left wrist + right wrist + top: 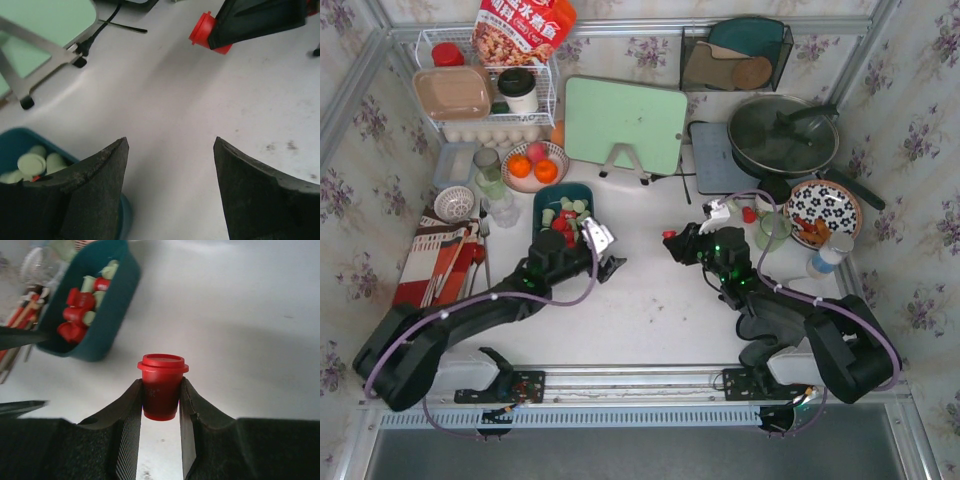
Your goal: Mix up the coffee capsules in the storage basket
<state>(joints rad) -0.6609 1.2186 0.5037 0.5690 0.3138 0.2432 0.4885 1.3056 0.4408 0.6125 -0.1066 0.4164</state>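
Observation:
The dark teal storage basket (pixel 563 193) sits left of centre and holds several red and pale green coffee capsules (pixel 566 215). My right gripper (pixel 674 241) hovers over the table to the basket's right, shut on one upright red capsule (pixel 161 382), which both fingers (pixel 129 415) press. The basket (pixel 107 315) and its capsules (pixel 80 310) lie ahead-left in the right wrist view. Just right of the basket's near end, my left gripper (pixel 608 262) is open with nothing between its fingers (pixel 95 185). Its wrist view shows the basket's corner (pixel 12 142), pale green capsules (pixel 32 162) and the held red capsule (pixel 201 30).
Another red capsule (pixel 748 213) lies on the table beside a glass. A green cutting board (pixel 625 120) on a stand is behind the basket. A fruit bowl (pixel 533 165) and wire rack (pixel 485 90) stand back left, a pan (pixel 782 135) and patterned plate (pixel 823 212) at the right.

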